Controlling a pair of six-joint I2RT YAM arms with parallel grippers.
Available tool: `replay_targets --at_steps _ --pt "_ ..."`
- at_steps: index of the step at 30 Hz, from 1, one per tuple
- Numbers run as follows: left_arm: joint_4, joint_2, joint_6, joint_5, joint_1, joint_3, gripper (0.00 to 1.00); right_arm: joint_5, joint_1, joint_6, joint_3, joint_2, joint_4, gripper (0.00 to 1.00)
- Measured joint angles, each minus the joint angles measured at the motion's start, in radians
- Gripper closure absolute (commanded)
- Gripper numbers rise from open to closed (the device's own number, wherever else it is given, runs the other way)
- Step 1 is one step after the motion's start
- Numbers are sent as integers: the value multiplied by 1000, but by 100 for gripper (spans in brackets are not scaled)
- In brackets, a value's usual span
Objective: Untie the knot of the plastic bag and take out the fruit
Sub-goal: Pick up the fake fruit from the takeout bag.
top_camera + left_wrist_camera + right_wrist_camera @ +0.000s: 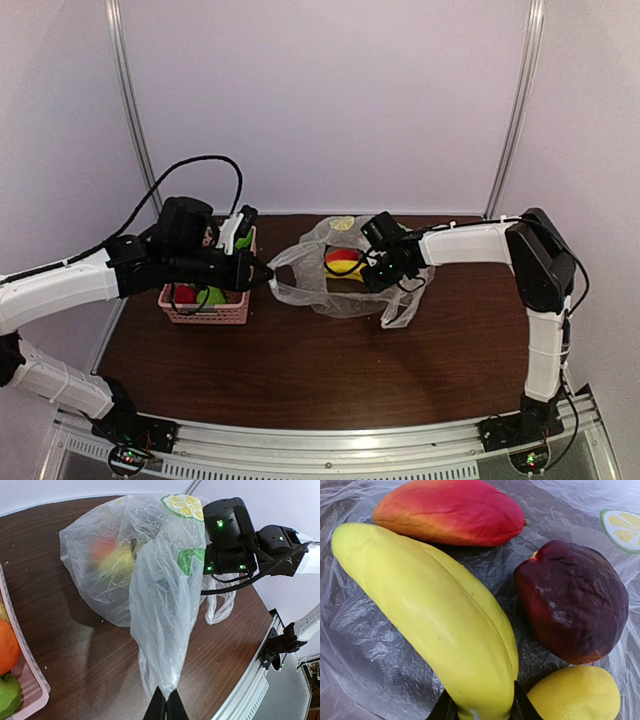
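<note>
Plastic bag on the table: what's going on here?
The left gripper is shut on the edge of the plastic bag, pulling it taut. The right gripper is inside the bag, closed on the banana. A red-orange fruit, a dark red fruit and a yellow fruit lie beside it.

Dark wooden desk in a pale booth

The brown desk [300, 370] stands before a plain, pale lilac wall [330, 100]. Two slim metal uprights [133, 110] rise behind the desk's far corners. A silver slotted rail [330, 455] runs along the desk's near edge. Soft, even light leaves a dull sheen on the desk top.
</note>
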State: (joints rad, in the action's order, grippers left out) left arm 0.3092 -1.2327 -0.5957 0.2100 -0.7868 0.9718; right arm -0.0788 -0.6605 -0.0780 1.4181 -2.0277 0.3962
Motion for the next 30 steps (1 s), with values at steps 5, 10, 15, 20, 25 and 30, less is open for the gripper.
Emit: replay_targets --at_steps 5,10,15,20,25,30 --pt "0 -3 0 0 0 0 100 -1 0 -2 0 0 -7 91" --pt "0 -3 0 0 0 0 100 0 0 -1 0 2 -7 92" --pt "-2 -6 -2 0 0 2 100 0 -3 0 -23 40 -3 92" --pt "-11 -30 -13 0 0 16 100 -14 -28 3 -82 139 11 92" --pt "-26 -45 -21 -1 0 31 100 -32 -86 1 -141 246 23 92" --pt "-29 -44 -32 -17 0 34 100 -37 -125 -21 -202 362 37 92"
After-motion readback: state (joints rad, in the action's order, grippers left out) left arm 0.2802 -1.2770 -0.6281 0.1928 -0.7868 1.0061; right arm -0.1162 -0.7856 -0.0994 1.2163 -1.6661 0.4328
